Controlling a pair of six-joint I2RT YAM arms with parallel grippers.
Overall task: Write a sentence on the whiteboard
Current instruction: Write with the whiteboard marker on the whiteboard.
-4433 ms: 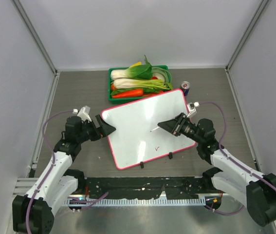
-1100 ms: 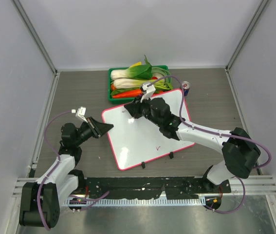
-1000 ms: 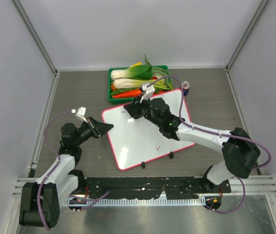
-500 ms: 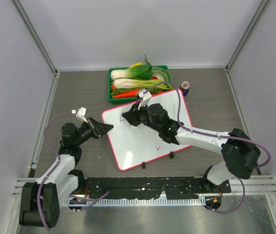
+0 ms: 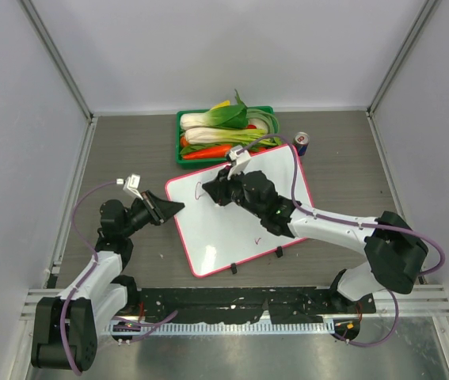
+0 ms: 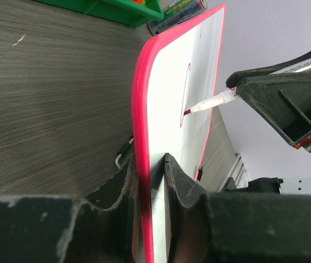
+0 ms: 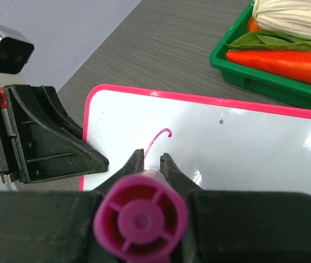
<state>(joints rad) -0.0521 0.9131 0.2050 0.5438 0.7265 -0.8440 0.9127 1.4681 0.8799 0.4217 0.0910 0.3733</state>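
Observation:
The whiteboard [image 5: 240, 214], glossy white with a pink frame, lies slanted on the table. My left gripper [image 5: 176, 207] is shut on its left edge, one jaw on each side of the pink rim [image 6: 142, 126]. My right gripper [image 5: 211, 191] is shut on a marker with a magenta end cap [image 7: 140, 216], and the marker's tip [image 6: 188, 112] touches the board near its top left corner. Of the sentence, only one curved magenta stroke [image 7: 158, 139] shows, running up from the tip.
A green tray [image 5: 181, 134] of vegetables stands just behind the board, with a small can [image 5: 302, 143] to its right. A small purple tick mark [image 5: 258, 237] sits low on the board. Two black clips [image 5: 277, 253] hang on its near edge.
My right gripper has slid left and away from me over the board's top left with the marker, leaving a curved magenta stroke. The left gripper has closed on the edge.

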